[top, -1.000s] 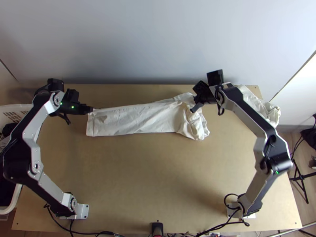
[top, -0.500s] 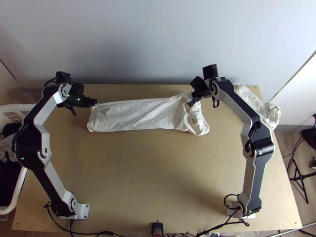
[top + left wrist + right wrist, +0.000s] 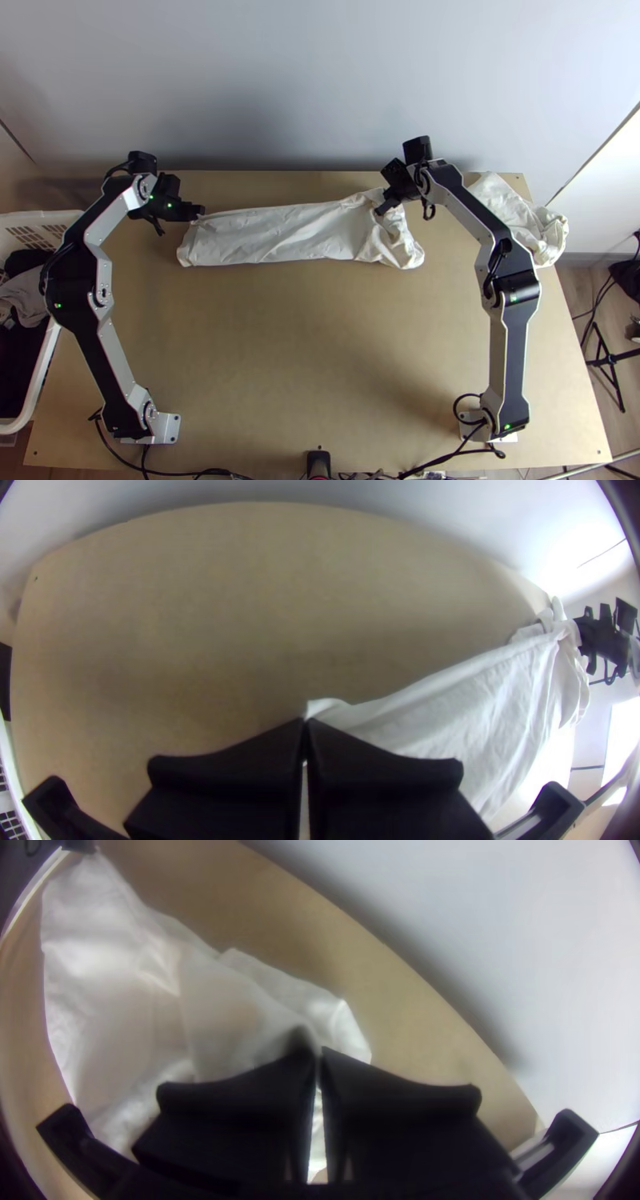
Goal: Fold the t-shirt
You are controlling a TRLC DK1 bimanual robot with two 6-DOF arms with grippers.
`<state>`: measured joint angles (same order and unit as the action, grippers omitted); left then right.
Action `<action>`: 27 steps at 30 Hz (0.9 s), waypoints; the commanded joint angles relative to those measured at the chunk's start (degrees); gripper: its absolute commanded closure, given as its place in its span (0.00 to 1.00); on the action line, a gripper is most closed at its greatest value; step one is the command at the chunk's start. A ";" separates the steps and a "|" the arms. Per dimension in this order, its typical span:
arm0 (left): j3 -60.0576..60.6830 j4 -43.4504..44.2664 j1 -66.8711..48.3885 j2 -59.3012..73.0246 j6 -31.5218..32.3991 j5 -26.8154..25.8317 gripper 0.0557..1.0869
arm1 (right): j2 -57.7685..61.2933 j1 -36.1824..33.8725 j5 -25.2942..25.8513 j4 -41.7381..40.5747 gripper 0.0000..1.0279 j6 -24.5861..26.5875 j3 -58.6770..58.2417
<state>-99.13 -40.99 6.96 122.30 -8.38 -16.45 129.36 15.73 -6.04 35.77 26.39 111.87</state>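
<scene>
Left gripper [image 3: 201, 211] pinching a t-shirt [image 3: 272, 236] corner – right gripper [image 3: 379, 212] seemingly pinching its bunched end. Cloth lies in a long strip between.

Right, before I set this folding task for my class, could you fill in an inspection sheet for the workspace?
Surface: light wooden table; spills, nothing seen.
Job's things: white t-shirt in a long strip near the far edge, its right-hand end bunched.
Clutter: another white cloth, bunched at the far right corner, overhanging the edge.
Left gripper: shut on the strip's far left-hand corner.
Right gripper: shut on the bunched end.
Cables: black cables along the near edge by the arm bases.
Surroundings: pale wall behind; white basket of clothes at left; black tripod at right.
</scene>
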 commanded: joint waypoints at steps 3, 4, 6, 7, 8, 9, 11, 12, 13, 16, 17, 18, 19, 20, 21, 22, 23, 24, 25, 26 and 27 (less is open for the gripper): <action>-1.41 -0.40 0.07 0.31 0.74 0.01 0.39 | 0.01 0.01 0.24 -0.96 0.49 -6.00 1.15; -1.85 -1.11 0.07 -0.31 0.82 -0.16 0.26 | -0.51 0.01 0.24 -0.96 0.43 -6.79 1.24; -2.56 -2.69 0.07 -2.07 1.44 -0.60 0.15 | -2.18 -0.08 0.24 -0.96 0.26 -8.90 1.33; -2.65 -3.13 0.07 -3.21 1.79 -0.69 0.10 | -3.06 -0.08 0.24 -0.96 0.15 -9.87 1.42; -2.65 -3.83 0.16 -4.35 2.32 -0.78 0.05 | -3.76 -0.08 0.15 -0.96 0.04 -10.66 1.68; -2.65 -4.71 0.16 -5.23 2.85 -0.95 0.05 | -4.73 -0.08 0.24 -0.96 0.03 -11.19 1.68; -2.73 -7.44 0.16 -6.72 2.67 -1.66 0.05 | -6.66 0.01 0.15 -0.96 0.03 -12.24 1.77; -2.73 -9.02 0.07 -7.34 2.49 -1.75 0.05 | -7.63 0.09 0.24 -0.96 0.03 -12.59 1.86; -2.65 -10.77 0.07 -8.04 2.23 -1.66 0.05 | -8.69 0.27 0.24 -0.96 0.03 -12.94 1.77; -0.27 -11.83 0.42 -9.98 1.79 -1.66 0.05 | -12.47 0.62 0.15 -0.35 0.03 -14.70 0.98; 0.69 -11.65 0.51 -10.33 1.70 -1.66 0.05 | -13.78 0.89 0.15 -0.35 0.03 -14.97 0.10; 1.49 -11.57 0.60 -10.50 1.70 -1.66 0.05 | -15.19 1.06 0.15 -0.35 0.03 -15.05 -1.04; 2.19 -11.48 0.60 -10.68 1.44 -1.57 0.05 | -16.42 1.32 0.15 -0.35 0.03 -15.14 -2.01; 2.98 -10.95 0.60 -10.94 1.09 -1.57 0.05 | -17.65 1.68 0.15 -0.26 0.03 -15.14 -3.24; 4.03 -10.16 0.60 -11.29 1.00 -1.48 0.05 | -18.97 2.12 0.15 -0.26 0.03 -15.14 -4.30; 5.00 -9.28 0.51 -11.65 0.82 -1.39 0.05 | -20.11 2.56 0.15 -0.26 0.03 -15.05 -5.44; 5.79 -8.58 0.25 -11.91 0.65 -1.04 0.05 | -21.17 3.08 0.15 -0.26 0.03 -15.05 -6.41; 6.58 -7.79 0.07 -12.09 0.65 -0.69 0.05 | -22.31 3.52 0.15 -0.26 0.03 -14.97 -7.55; 7.64 -6.73 -0.19 -12.44 0.65 -0.16 0.05 | -23.28 4.23 0.15 -0.26 0.03 -14.88 -8.87; 8.60 -5.59 -0.55 -12.70 0.56 0.63 0.05 | -23.98 5.02 0.15 -0.26 0.03 -14.88 -10.10; 9.66 -4.45 -0.81 -12.96 0.47 1.24 0.05 | -24.77 5.72 0.15 -0.26 0.03 -14.61 -11.59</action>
<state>-94.94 -49.52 7.16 111.39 -7.31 -17.45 111.00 18.28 -5.87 35.40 11.97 107.07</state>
